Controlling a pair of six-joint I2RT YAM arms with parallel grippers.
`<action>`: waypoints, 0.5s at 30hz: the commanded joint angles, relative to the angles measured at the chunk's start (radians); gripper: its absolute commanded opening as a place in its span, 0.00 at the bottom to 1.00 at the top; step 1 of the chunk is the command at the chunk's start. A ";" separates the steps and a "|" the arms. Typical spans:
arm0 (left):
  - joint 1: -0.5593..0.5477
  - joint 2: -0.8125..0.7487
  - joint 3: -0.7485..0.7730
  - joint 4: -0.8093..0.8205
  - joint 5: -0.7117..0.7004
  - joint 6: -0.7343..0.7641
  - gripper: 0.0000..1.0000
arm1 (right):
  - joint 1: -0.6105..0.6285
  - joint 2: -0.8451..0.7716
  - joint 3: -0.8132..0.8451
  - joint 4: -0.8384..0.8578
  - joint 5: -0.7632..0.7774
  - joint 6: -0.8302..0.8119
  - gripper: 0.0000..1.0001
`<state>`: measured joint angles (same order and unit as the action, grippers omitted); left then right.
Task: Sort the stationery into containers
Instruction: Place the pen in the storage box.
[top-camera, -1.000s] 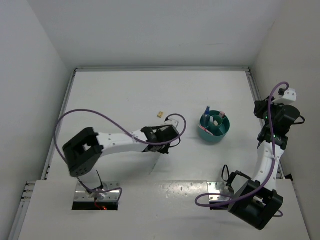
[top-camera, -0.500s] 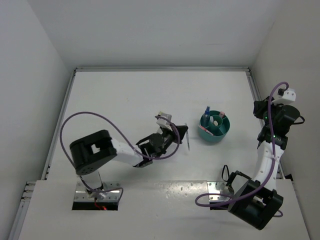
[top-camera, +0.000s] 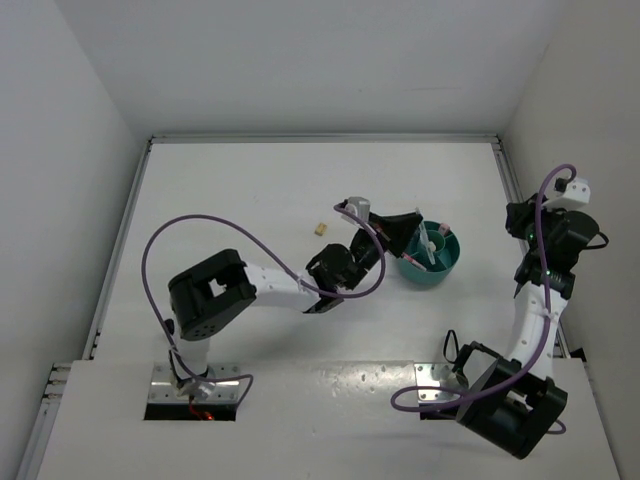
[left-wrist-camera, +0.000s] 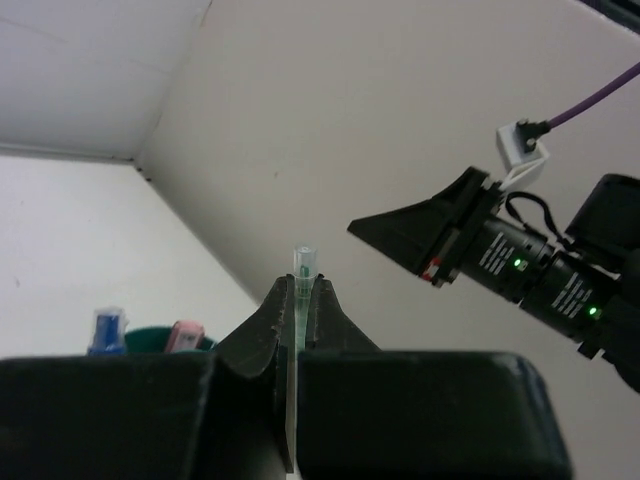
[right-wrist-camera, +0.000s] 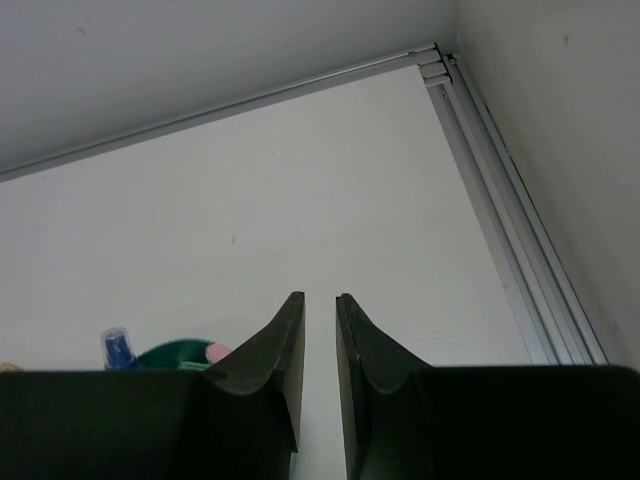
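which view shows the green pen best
Left wrist: the green pen stands clamped in the left hand, tip clear. From the top it can be made out at that hand; the right wrist misses it.

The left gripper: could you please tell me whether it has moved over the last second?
Yes. The left gripper, shut on the thin green pen, has swung rightward, from near the yellow eraser to the teal cup's left rim.

Left claw (left-wrist-camera: 300, 300) clamped on thin green pen (left-wrist-camera: 302, 265). The pen stands upright between the fingers, its tip poking just above them. Lower left, past the claw body: rim of teal cup (left-wrist-camera: 150, 338), with blue-capped pen (left-wrist-camera: 105, 328) and pink marker (left-wrist-camera: 186, 334) standing in it; compartments not discernible. At right: dark right arm (left-wrist-camera: 520, 268), green lights lit, purple cable (left-wrist-camera: 600, 95) above.
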<state>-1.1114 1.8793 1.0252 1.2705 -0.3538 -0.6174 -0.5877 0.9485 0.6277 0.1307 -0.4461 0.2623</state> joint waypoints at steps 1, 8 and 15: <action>-0.002 0.021 0.070 0.109 0.035 0.037 0.00 | -0.006 0.003 -0.005 0.052 -0.005 0.002 0.19; -0.002 0.101 0.156 0.078 0.016 0.081 0.00 | -0.015 -0.007 -0.005 0.052 -0.005 0.002 0.19; -0.002 0.155 0.167 0.032 -0.022 0.127 0.00 | -0.024 -0.017 -0.014 0.061 -0.005 0.011 0.19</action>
<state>-1.1114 2.0258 1.1618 1.2713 -0.3569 -0.5278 -0.6018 0.9474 0.6228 0.1349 -0.4458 0.2626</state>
